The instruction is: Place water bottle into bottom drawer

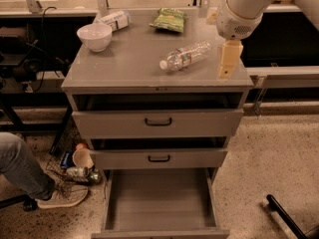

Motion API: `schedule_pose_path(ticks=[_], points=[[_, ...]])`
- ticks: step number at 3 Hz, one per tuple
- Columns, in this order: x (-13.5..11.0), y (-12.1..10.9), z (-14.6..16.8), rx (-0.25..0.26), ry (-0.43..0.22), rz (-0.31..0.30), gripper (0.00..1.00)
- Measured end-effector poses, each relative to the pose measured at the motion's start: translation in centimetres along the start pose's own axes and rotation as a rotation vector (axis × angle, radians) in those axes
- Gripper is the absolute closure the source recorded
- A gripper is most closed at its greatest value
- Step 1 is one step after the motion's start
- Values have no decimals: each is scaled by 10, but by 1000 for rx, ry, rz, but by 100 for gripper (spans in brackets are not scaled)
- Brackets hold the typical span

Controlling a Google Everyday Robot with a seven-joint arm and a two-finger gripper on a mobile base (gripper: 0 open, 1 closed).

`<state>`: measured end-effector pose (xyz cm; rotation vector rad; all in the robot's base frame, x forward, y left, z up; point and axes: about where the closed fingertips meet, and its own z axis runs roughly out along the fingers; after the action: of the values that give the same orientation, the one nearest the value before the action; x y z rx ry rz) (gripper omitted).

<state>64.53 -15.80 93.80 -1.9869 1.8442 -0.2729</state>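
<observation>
Gripper (227,62) hangs just beside water bottle (185,57) (open); robot should grasp mid-body, across its axis, w/ bottom drawer (159,203) open below.

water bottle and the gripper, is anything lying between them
Nothing: in the camera view only bare cabinet top separates the water bottle from the gripper, which hangs just right of it near the top's right edge.
</observation>
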Motion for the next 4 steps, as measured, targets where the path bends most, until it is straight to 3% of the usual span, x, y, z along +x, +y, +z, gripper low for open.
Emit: schedule_pose_path(ticks=[1,2,4], points=[[7,-30,13,29,-2,-80,0],[7,-30,13,29,-2,-80,0],[0,-55,45,18,73,-155,0]])
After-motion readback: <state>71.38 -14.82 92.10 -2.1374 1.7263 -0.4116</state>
